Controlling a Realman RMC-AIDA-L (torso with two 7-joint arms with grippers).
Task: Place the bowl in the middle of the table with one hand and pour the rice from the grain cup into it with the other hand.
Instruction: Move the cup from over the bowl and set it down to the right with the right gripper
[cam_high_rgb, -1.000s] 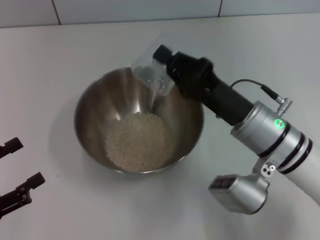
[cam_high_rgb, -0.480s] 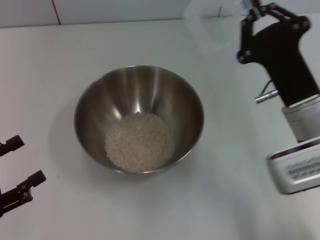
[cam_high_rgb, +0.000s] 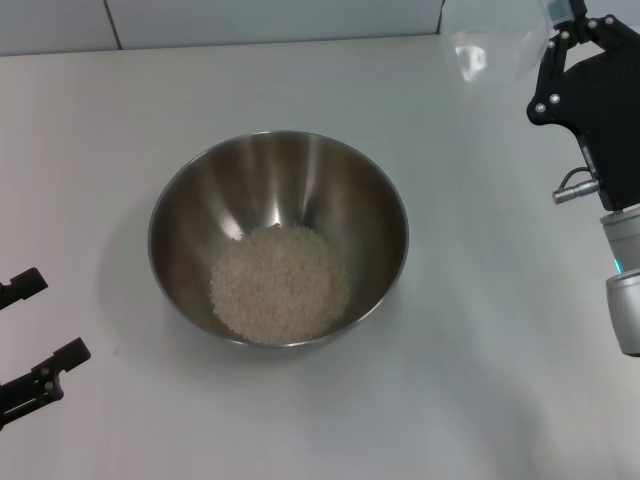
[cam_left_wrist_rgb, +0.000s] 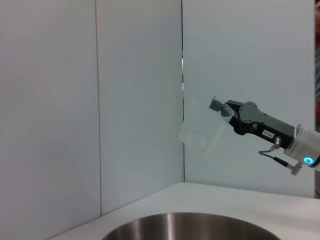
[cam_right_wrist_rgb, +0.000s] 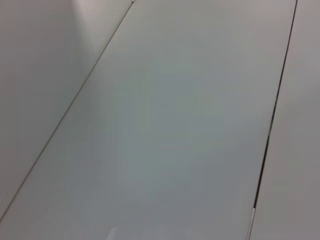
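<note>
The steel bowl (cam_high_rgb: 278, 238) stands in the middle of the white table (cam_high_rgb: 470, 400), and its rim (cam_left_wrist_rgb: 192, 227) also shows in the left wrist view. A pale heap of rice (cam_high_rgb: 280, 283) lies in its bottom. At the far right, raised well above the table, my right gripper (cam_high_rgb: 565, 25) is shut on the clear grain cup (cam_high_rgb: 490, 45), which looks empty. The left wrist view shows that cup (cam_left_wrist_rgb: 202, 132) held upright in the air by the right gripper (cam_left_wrist_rgb: 222, 107). My left gripper (cam_high_rgb: 35, 330) rests open near the table's left edge, apart from the bowl.
White wall panels (cam_high_rgb: 270, 18) rise just behind the table's far edge. The right wrist view holds only white panels (cam_right_wrist_rgb: 165, 125) with thin seams.
The right gripper has lifted the cup away from the bowl's rim, turned it upright and carried it up and to the right. The rice heap and left gripper are unchanged.
</note>
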